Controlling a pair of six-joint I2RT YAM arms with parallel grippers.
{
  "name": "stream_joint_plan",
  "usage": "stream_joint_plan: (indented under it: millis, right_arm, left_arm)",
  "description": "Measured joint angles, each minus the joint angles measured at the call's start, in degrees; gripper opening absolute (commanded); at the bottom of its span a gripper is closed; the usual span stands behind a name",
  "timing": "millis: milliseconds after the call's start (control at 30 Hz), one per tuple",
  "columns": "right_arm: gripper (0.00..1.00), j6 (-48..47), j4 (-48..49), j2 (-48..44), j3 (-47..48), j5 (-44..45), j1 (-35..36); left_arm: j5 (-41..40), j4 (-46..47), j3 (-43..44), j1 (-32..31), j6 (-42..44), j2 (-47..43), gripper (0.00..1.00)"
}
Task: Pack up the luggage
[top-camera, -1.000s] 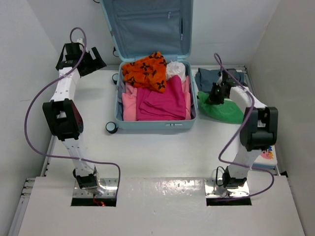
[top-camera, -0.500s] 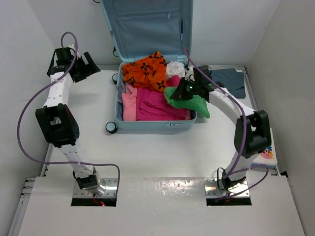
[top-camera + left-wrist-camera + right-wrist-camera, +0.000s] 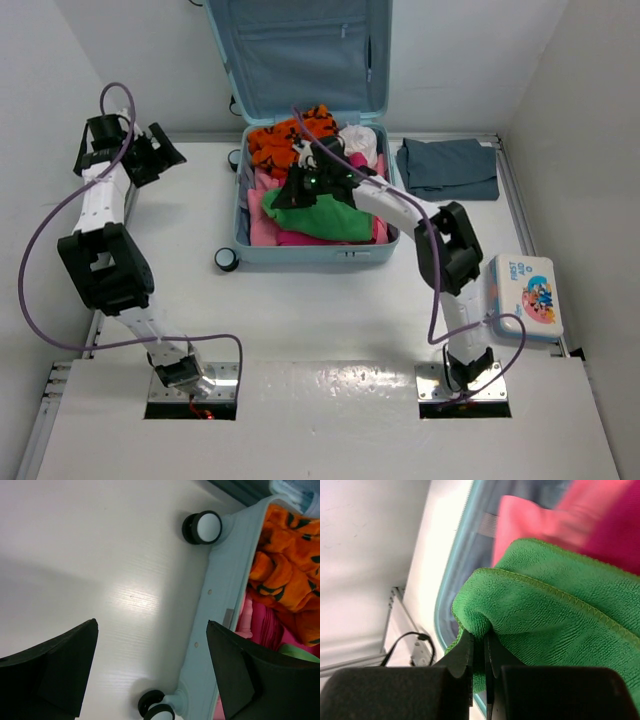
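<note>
The white table (image 3: 320, 300) carried the luggage (image 3: 320, 255) at its far middle. The case lay open, its long axis running left to right, with the lid (image 3: 300, 60) hinged at the far end, standing upright and cut off by the top of the frame. Inside lay pink clothes (image 3: 262, 215), an orange patterned garment (image 3: 275, 145), a white item (image 3: 358, 140) too small to identify, and a green cloth (image 3: 325, 215) on top. A folded grey-blue garment (image 3: 450, 168) lay on the table to the right, with a first-aid box (image 3: 528, 295) nearer. The right tool (image 3: 479, 645) was clamped on the green cloth's edge over the case. The left tool (image 3: 151, 625) hung wide open and empty, left of the case near 2 wheels (image 3: 202, 527).
</note>
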Motion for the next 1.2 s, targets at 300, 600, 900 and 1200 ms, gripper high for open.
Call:
stream_joint_plan:
  millis: [300, 600, 900, 1200]
  right_arm:
    - [0.02, 4.6, 3.1, 9.2, 5.4, -0.9, 3.7]
    - [0.55, 3.0, 3.4, 11.6, 6.8, -2.4, 4.8]
    - [0.56, -5.4, -4.2, -7.0, 2.3, 1.5, -0.5]
    - [0.52, -11.5, -4.5, -25.6, -4.9, 20.8, -26.4]
  left_arm:
    - [1.5, -2.0, -4.2, 4.3, -0.9, -2.8, 0.90]
    - [2.4, -3.1, -5.2, 3.2, -0.2, -5.4, 0.94]
    - [2.1, -1.5, -1.3, -2.3, 1.1, -6.3, 0.94]
    - [-0.4, 2.4, 1.5, -8.1, 0.8, -5.2, 0.94]
